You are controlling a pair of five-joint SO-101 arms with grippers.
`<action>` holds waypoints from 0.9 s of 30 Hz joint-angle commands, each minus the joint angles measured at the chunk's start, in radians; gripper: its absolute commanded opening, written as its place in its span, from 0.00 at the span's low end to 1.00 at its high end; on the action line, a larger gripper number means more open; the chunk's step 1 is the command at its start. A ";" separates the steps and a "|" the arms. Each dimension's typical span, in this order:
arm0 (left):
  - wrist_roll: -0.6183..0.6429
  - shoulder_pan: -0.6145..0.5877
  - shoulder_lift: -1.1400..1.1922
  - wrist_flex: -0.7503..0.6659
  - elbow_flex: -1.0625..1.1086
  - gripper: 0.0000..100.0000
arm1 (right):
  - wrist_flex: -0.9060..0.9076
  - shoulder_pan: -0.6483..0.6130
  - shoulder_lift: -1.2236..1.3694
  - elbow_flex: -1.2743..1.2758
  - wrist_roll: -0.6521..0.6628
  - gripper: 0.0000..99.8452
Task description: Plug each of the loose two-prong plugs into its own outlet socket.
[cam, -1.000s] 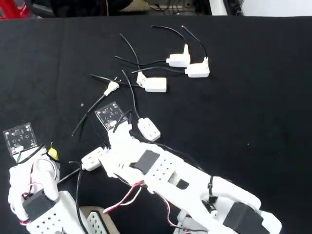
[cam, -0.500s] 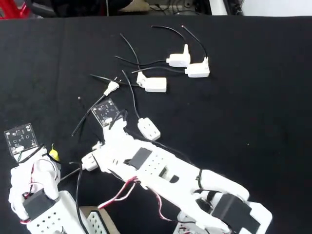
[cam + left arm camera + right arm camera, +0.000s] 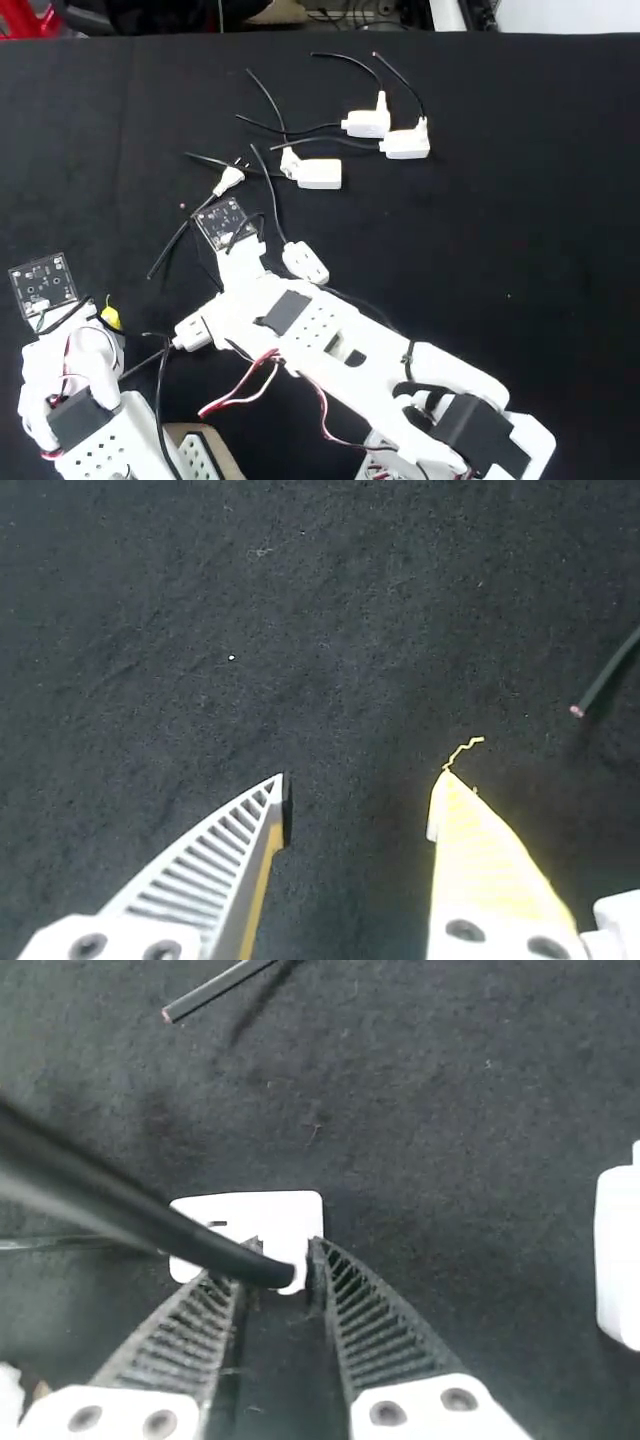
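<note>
1. Your right gripper (image 3: 278,1260) has its fingers drawn close. They seem to pinch the end of a black cable (image 3: 120,1205) at the near edge of a white socket (image 3: 245,1222), which lies flat on the table (image 3: 450,1090).
2. A white block (image 3: 620,1255) sits at the right edge of that wrist picture, apart from the fingers.
3. Your left gripper (image 3: 362,780) hangs over the table with fingers partly apart. A wire end (image 3: 600,685) lies near its yellow finger (image 3: 480,850).
4. In the high view, the right arm (image 3: 330,350) runs from lower right toward the centre, and the left arm (image 3: 80,410) sits lower left.
5. The loose plug (image 3: 228,181) lies left of centre, just above the right arm's tip.
6. 3 plugged pairs (image 3: 318,173) lie in the upper centre.
7. An upper block (image 3: 305,263) and a lower block (image 3: 190,330) lie against the right arm, 1 on each side.
</note>
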 commanded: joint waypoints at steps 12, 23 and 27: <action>-0.006 -0.005 -0.002 -0.021 -0.002 0.23 | -0.026 -0.026 0.010 0.062 0.021 0.01; -0.008 -0.005 -0.003 -0.063 0.033 0.23 | 0.109 0.023 0.001 0.058 0.204 0.01; -0.008 -0.005 -0.003 -0.063 0.035 0.23 | 0.133 0.164 0.001 0.061 0.292 0.01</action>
